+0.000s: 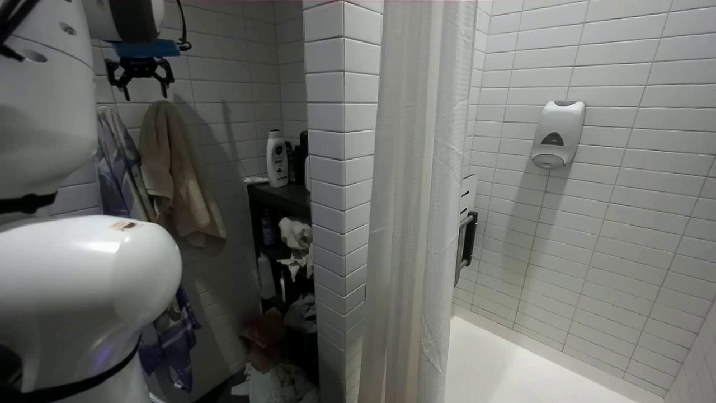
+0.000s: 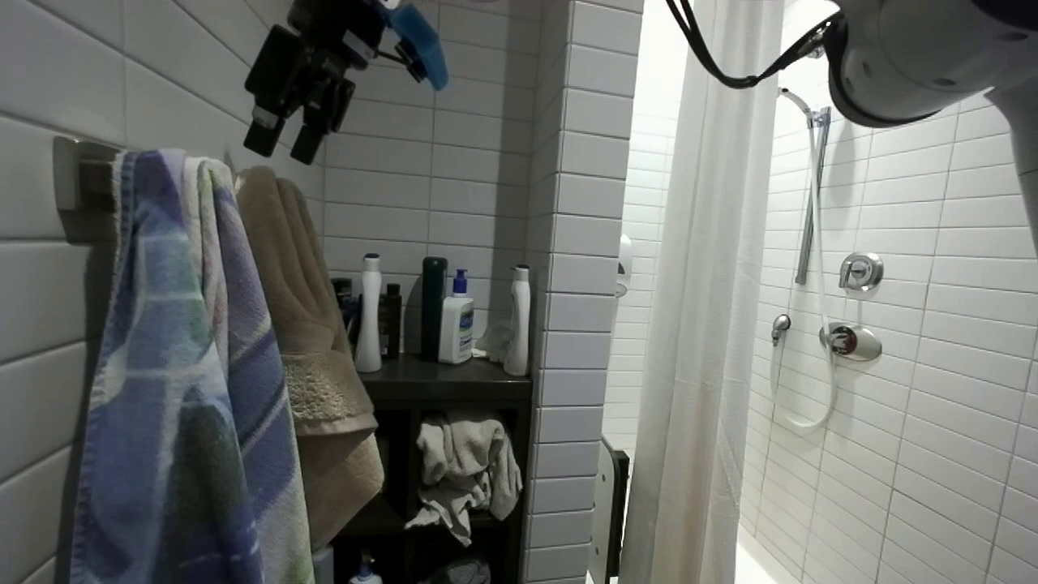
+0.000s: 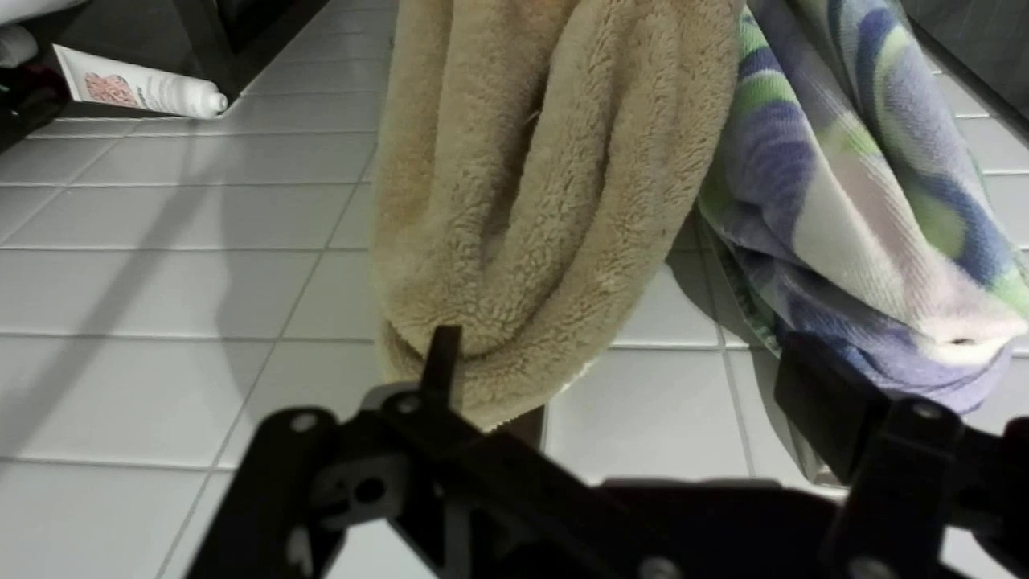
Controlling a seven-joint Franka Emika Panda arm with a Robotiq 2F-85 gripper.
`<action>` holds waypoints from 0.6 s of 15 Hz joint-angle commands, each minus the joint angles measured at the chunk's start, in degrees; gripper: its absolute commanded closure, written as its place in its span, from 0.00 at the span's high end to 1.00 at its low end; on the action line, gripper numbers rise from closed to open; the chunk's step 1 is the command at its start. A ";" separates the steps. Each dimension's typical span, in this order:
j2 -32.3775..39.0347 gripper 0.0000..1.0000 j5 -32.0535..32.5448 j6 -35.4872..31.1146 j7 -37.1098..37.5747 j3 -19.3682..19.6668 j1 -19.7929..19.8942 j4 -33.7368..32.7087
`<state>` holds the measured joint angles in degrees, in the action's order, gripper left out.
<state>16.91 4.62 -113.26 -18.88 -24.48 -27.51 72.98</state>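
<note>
Tan towel (image 2: 312,316): one, plush, hanging on the tiled wall (image 2: 45,300); left of centre in an exterior view, upper middle of the wrist view. Gathered in deep lengthwise folds, with a textured band across its lower part. What it hangs on is mostly hidden.

Handling, judged by look: soft, limp, modest in weight, not fragile; thick pile likely to compress and hold well rather than slip. Loose lower end apt to swing. Best hold: the bunched top fold, pinched across its ridge, where the cloth is narrowest.

Claw (image 1: 146,96): one, black, upper left of the frame in both exterior views. Fingers spread well apart, gripping nothing; tips just above the tan towel's top, a small gap showing in both exterior views.

Patterned towel (image 2: 174,365): one, blue, purple and green, just beside the tan towel; right side of the wrist view. Near enough to be snagged by a wide grasp.

Tabletop (image 2: 442,377): dark, lower middle of an exterior view; carries a white bottle (image 2: 369,316), upright.

White tube (image 3: 153,84): one, lying flat, upper left of the wrist view.
</note>
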 commanded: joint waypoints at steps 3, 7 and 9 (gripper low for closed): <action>2.49 1.00 1.35 -0.39 -2.14 0.16 -0.43 -3.12; 3.79 1.00 1.46 -1.78 -3.41 0.17 -0.59 -3.83; 4.23 1.00 1.57 -2.01 -3.96 0.26 -0.61 -4.02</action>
<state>19.51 4.62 -114.92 -21.49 -24.47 -27.64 71.16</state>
